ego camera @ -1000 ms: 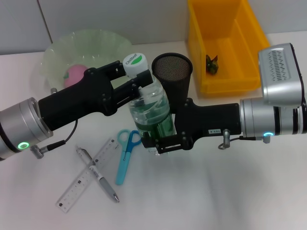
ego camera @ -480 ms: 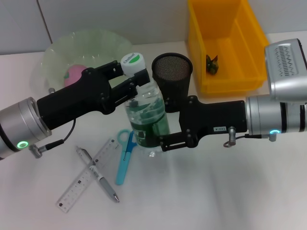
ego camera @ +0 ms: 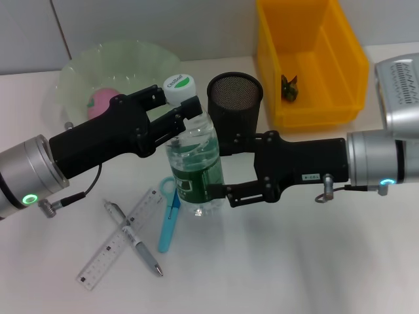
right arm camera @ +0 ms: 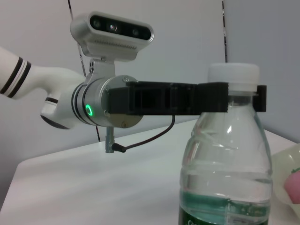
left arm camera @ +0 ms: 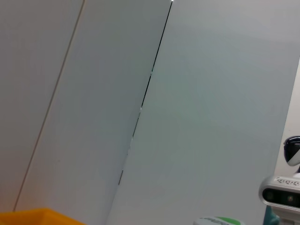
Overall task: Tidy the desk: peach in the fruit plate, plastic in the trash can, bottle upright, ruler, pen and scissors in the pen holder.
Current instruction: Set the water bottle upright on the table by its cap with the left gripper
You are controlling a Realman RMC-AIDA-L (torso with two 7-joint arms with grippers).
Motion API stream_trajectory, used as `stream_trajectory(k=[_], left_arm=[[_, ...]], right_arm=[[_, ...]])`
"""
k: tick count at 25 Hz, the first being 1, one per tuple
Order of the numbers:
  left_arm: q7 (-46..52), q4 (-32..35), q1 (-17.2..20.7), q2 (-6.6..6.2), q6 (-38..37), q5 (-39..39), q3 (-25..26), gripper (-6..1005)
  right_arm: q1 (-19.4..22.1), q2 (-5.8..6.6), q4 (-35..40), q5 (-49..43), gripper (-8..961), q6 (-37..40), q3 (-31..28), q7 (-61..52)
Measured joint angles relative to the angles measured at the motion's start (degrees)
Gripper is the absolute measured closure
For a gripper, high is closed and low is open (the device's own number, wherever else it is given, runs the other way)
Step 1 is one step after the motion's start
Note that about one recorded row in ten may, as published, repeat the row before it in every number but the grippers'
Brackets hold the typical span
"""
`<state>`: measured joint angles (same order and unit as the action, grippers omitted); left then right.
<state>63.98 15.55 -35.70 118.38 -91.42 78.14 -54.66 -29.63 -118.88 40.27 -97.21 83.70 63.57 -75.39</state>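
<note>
Bottle (ego camera: 195, 167) raised upright, scissors (ego camera: 171, 210) perhaps partly underneath

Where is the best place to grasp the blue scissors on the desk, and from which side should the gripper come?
Probably the straight blue handle shaft of the blue plastic scissors, from above: they lie flat, and the clear water bottle crowds the loop end.

The bottle (right arm camera: 226, 164) stands upright on the desk (right arm camera: 93, 183). The left gripper (right arm camera: 233, 97) clamps its neck, just under the white cap (right arm camera: 233, 76).
</note>
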Motion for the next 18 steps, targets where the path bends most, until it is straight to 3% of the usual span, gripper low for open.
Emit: stream_trajectory(k=[8,18], left_arm=[[-0.5,1.2,0.9,-0.03,0.7,0.0,0.1,550],[-3.9,4.8,3.9,-0.05,4.2,-0.2,3.8,549]], right_arm=[[2.7,0.3,2.7,-0.1,138,0.1,-0.5,-1.1],[5.6,0.42,3.3,-1.2,138,0.4,-8.0,-1.6]])
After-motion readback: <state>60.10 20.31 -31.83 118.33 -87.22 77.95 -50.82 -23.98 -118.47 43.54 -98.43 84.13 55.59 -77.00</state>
